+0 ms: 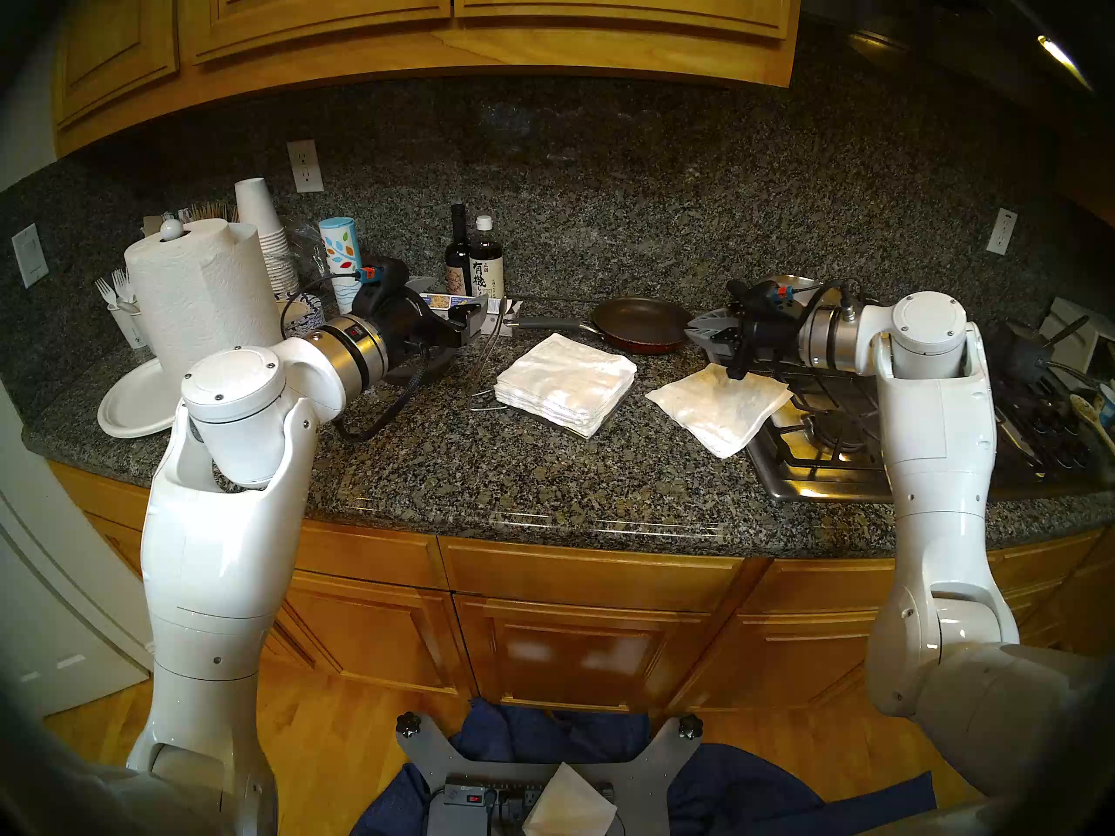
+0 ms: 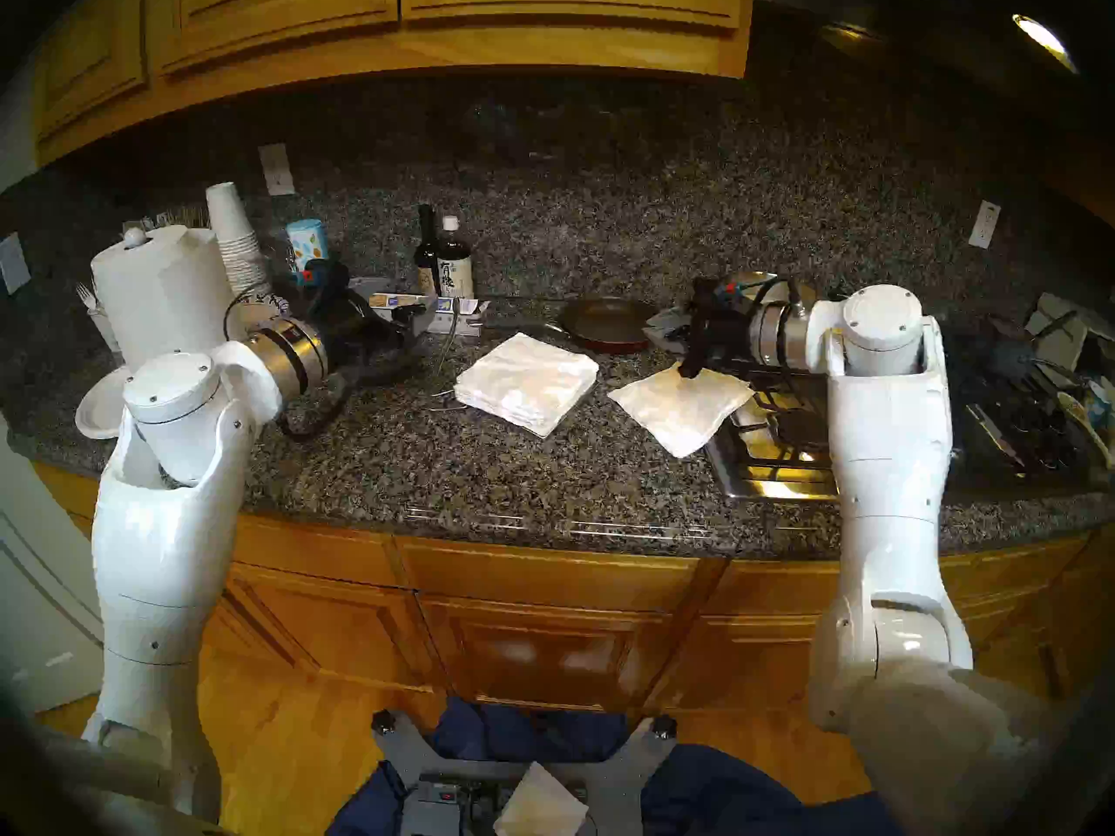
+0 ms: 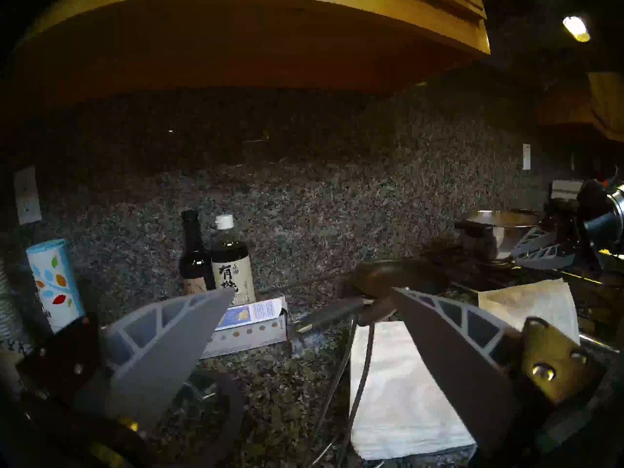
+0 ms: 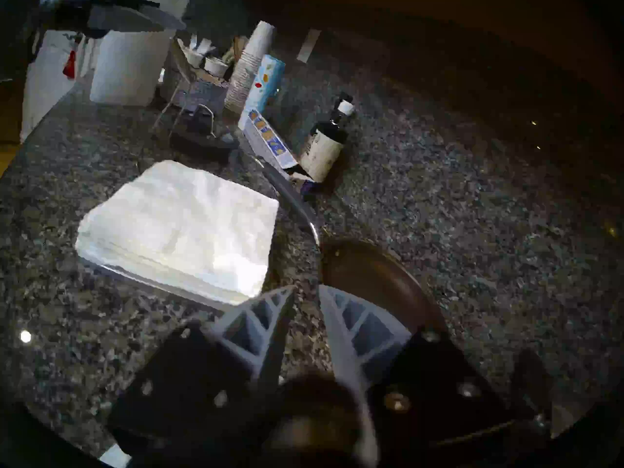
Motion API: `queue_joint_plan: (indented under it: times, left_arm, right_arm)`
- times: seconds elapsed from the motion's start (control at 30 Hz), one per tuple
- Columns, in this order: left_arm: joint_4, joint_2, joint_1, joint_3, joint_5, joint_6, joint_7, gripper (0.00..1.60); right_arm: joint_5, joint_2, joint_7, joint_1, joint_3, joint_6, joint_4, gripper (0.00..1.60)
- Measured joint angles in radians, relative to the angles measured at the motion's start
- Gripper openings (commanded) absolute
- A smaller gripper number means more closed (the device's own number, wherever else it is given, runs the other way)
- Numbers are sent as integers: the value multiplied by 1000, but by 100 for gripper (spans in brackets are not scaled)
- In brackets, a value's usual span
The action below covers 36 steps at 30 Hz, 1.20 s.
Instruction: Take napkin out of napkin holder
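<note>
Head view: napkin (image 1: 718,407) laid right of pile (image 1: 564,388), freed; left fingers (image 3: 312,293) spread wide, right fingers (image 4: 305,293) part-open, nothing held.

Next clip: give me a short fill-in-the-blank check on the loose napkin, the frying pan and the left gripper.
1. The single napkin lies partly on the counter and partly over the edge of the ___.
2. The frying pan stands behind the napkin pile, its handle pointing to the robot's ___.
3. The left gripper holds nothing; its jaws are ___.

Missing words: stove; left; open
</note>
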Motion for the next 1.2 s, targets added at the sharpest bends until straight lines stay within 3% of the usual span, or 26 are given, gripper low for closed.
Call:
queue_joint_plan:
  times: [0.47,0.5,0.57,0.7,0.77,0.83,1.2]
  left_arm:
    - [68,-21,-30,56,59,-6,61,159]
    - [72,-22,-32,58,61,-7,63,141]
    - [84,-25,-38,66,68,-8,70,79]
    - [99,-29,-45,75,77,-10,77,40]
    - [105,-30,-49,76,79,-11,79,9]
    - [110,-32,-52,77,80,-12,79,0]
    - [126,-37,-62,85,69,-15,59,0]
  right_arm:
    - [19,-67,-4,42,-71,-52,81,65]
    - [19,-68,-4,44,-74,-54,83,65]
    - [20,-74,-4,49,-80,-60,89,65]
    - [22,-82,-3,58,-87,-67,98,64]
    - [23,-85,-3,62,-89,-71,104,63]
    - [23,-88,-3,67,-92,-75,112,64]
    - [23,-111,-3,99,-120,-95,174,64]
